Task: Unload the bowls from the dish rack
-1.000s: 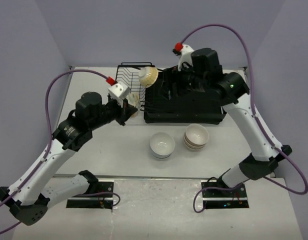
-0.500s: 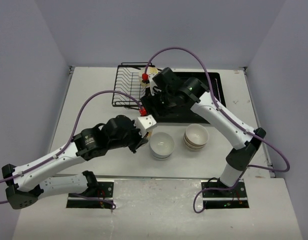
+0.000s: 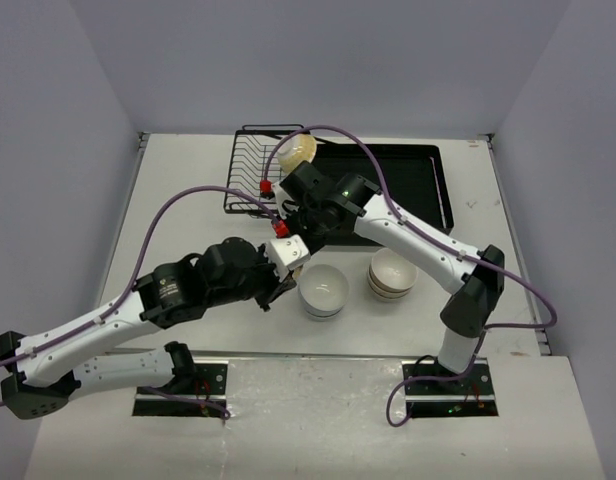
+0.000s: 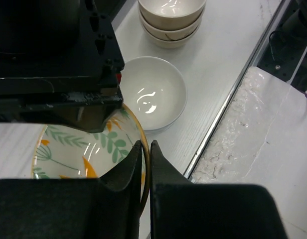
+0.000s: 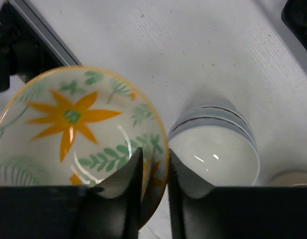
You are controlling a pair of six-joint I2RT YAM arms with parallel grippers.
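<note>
Left gripper (image 4: 146, 149) and right gripper (image 5: 153, 159) both pinch, we judge, one flower bowl (image 5: 69, 114) by its rim, toward the bench's (image 3: 178, 200) near edge. Opposed pulls could drop it onto white bowl (image 4: 153, 92).

The flowered bowl (image 5: 69, 119) and white bowl (image 4: 153, 97) are glossy; the table (image 5: 193, 45) matt.

One flowered bowl (image 5: 74, 117); three stacked cream bowls (image 4: 169, 20); a white stack (image 3: 323, 288) — count unclear; one pale bowl (image 3: 297, 148); one dish rack (image 3: 250, 172)

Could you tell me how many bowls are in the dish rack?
1. A cream bowl sits in the wire part of the dish rack, at its far end; the right arm may hide others.
</note>
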